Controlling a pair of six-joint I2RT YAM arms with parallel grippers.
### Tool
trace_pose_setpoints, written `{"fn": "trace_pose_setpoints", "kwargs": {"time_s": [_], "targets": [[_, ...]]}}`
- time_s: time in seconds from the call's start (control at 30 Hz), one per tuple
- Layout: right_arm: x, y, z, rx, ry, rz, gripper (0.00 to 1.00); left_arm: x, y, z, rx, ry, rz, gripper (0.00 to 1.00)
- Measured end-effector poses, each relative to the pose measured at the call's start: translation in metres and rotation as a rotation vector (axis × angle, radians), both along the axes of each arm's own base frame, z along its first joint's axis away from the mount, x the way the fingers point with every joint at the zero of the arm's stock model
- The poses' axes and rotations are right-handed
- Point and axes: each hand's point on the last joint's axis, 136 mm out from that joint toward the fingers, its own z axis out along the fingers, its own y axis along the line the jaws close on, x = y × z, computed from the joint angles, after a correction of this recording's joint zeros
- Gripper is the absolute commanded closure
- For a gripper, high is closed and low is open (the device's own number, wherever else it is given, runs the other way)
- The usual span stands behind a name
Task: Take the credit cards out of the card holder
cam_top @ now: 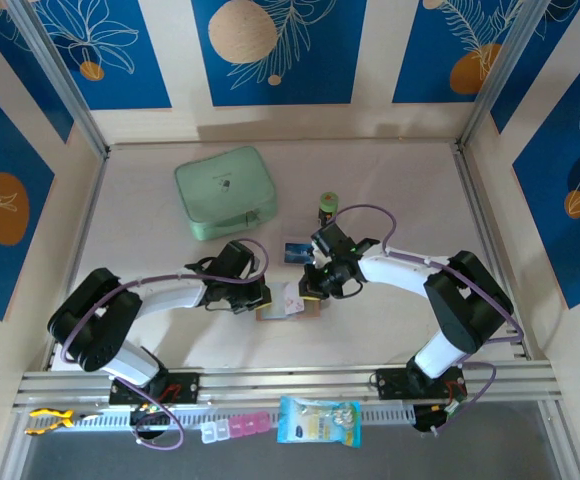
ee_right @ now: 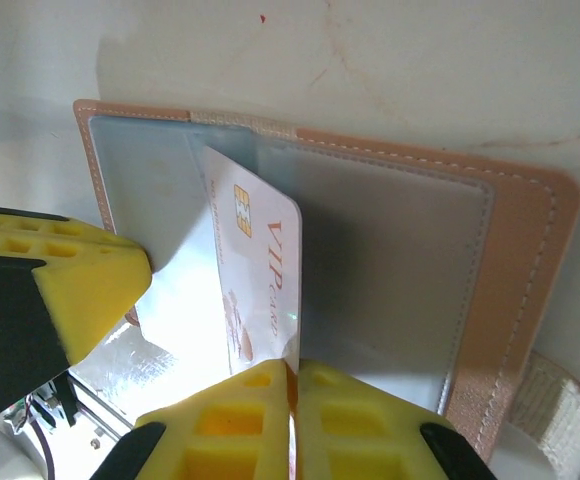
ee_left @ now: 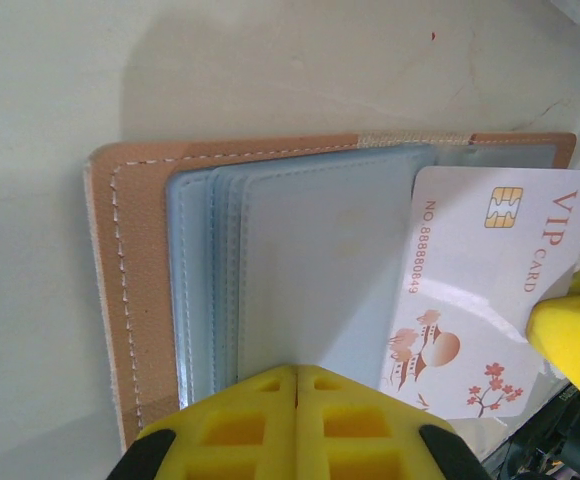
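R end effector (ee_right: 292, 375) pinching VIP card (ee_right: 260, 270) edge, L end effector (ee_left: 297, 380) closed, tips on card holder (ee_left: 135, 250)

Tan card holder (ee_left: 140, 300) with white stitching; white card (ee_left: 470, 290) bears orange blossoms and lettering.

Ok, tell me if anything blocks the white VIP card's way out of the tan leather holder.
Nothing visible does. The right jaws pinch the white VIP card, partly out of a clear pocket of the tan leather card holder; the left jaws press the holder beside it.
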Motion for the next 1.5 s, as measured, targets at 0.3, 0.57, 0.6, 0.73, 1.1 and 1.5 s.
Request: {"fn": "trace_pose_setpoints", "kwargs": {"time_s": [0.3,0.57,0.6,0.73,1.1,1.5], "targets": [[0.001,-0.006,0.004,-0.042,-0.019,0.000,0.93,0.000,0.000,0.000,0.000,0.000,0.000,0.99],[0.000,-0.005,0.007,-0.058,-0.028,0.011,0.93,0.000,0.000,0.000,0.000,0.000,0.000,0.99],[0.000,-0.004,0.008,-0.058,-0.029,0.013,0.92,0.000,0.000,0.000,0.000,0.000,0.000,0.99],[-0.001,0.000,0.010,-0.055,-0.037,0.023,0.91,0.000,0.000,0.000,0.001,0.002,0.000,0.99],[-0.001,0.007,0.010,-0.057,-0.037,0.034,0.91,0.000,0.000,0.000,0.003,0.003,0.000,0.99],[-0.001,0.007,0.006,-0.065,-0.026,0.032,0.89,0.000,0.000,0.000,0.003,0.003,0.000,0.99]]}}
